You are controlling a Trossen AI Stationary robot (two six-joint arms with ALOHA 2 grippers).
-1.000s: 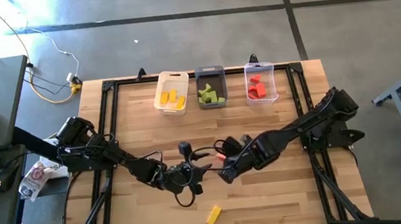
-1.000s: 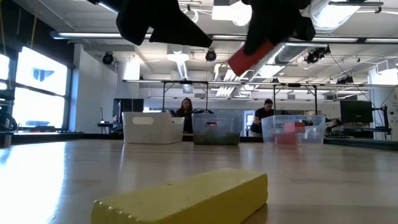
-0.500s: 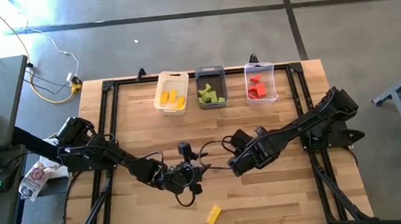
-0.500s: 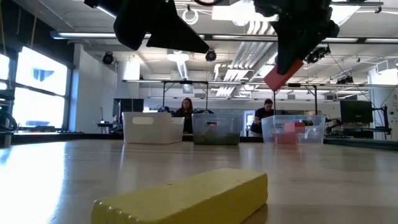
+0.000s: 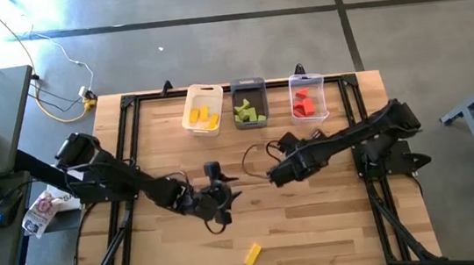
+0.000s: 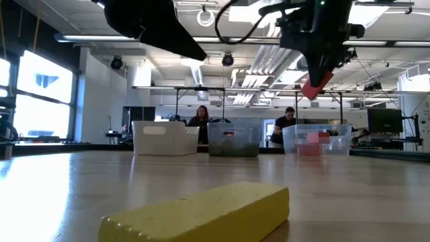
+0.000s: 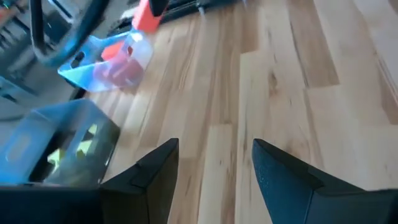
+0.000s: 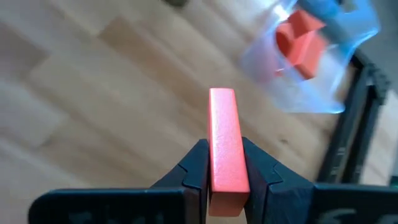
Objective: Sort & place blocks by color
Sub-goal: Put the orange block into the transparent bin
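Nearest the front edge of the surface (image 5: pixel 335 228), a lone yellow block (image 5: pixel 252 254) lay flat, its long axis running diagonally, with nothing around it. Just beyond it the left gripper (image 5: pixel 220 207) hovered over bare wood, fingers apart and empty; of the two arms it was clearly the closer to that block. Farther in, the right gripper (image 5: pixel 274 174) was clamped on a red block (image 8: pixel 225 146), held upright and lifted off the wood. The clear bin (image 5: pixel 306 83) with the other red blocks (image 5: pixel 303 103) lay ahead of it at the far edge and somewhat to its right, and the carried block's long axis pointed roughly that way. The path looked open. Beside the clear bin stood the grey bin (image 5: pixel 247 85) with green blocks (image 5: pixel 247 111), then the white bin (image 5: pixel 201 92) with yellow blocks (image 5: pixel 203 117). People sat in the room behind.
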